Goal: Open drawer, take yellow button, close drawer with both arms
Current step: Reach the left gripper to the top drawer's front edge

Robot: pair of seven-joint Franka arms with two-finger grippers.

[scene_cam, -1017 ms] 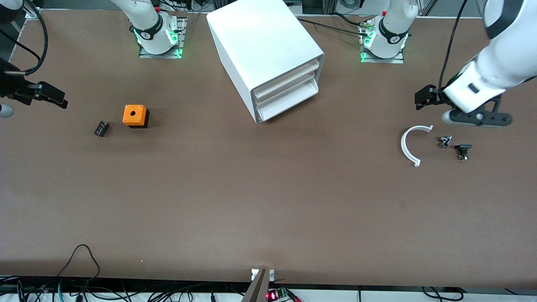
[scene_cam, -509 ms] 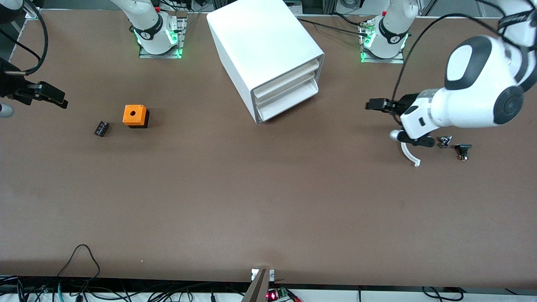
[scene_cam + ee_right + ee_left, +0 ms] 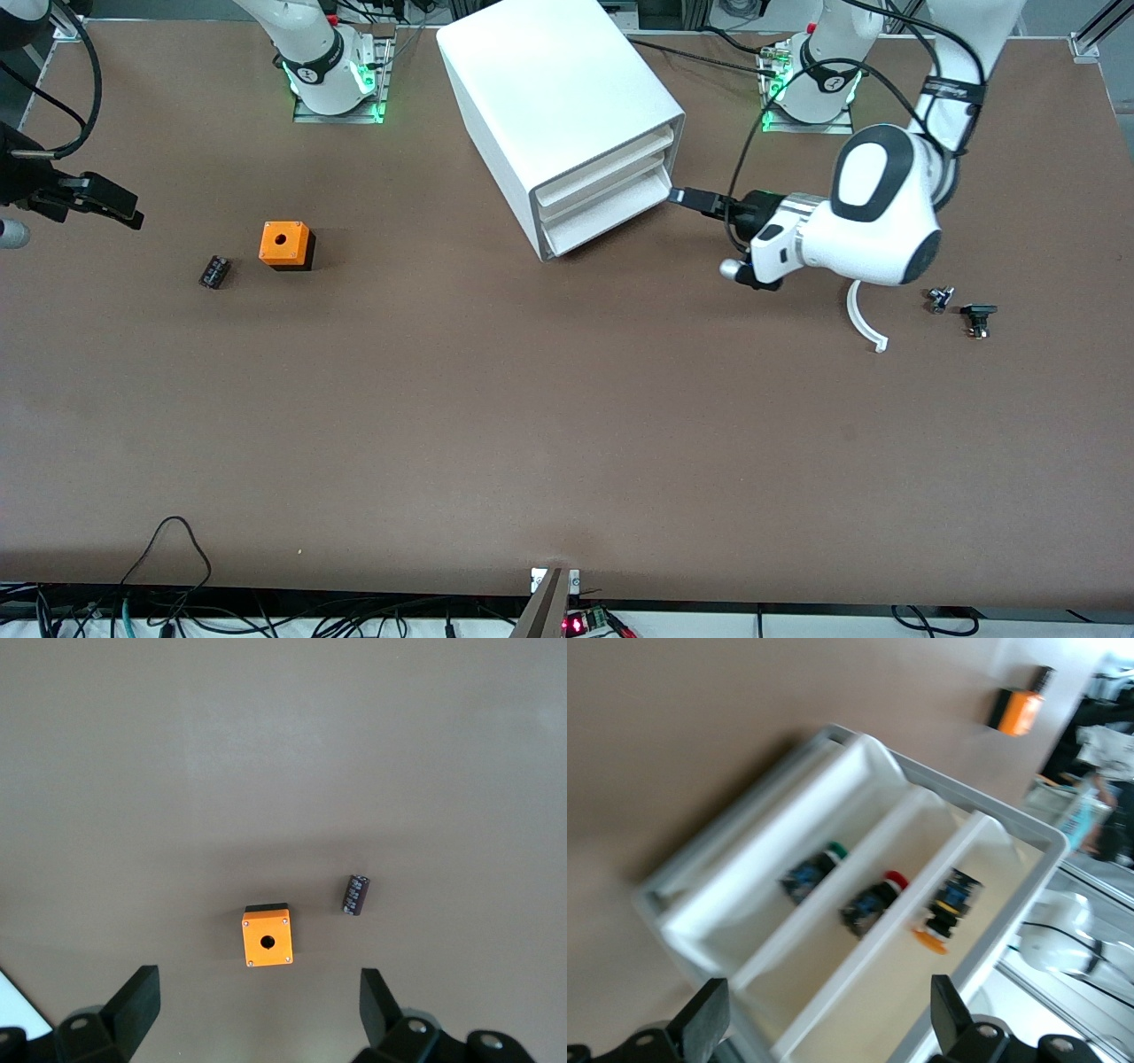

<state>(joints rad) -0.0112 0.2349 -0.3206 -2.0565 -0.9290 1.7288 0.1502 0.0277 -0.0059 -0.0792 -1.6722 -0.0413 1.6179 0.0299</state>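
The left gripper (image 3: 687,197) hovers just in front of the cabinet (image 3: 558,106), fingers spread wide at the level of the drawer (image 3: 602,164), whose front sits flush. In the left wrist view the orange-capped button (image 3: 943,911) lies inside a white compartment. The right gripper (image 3: 111,206) waits, spread apart, toward the right arm's end, well apart from the cabinet, over the table (image 3: 532,425)
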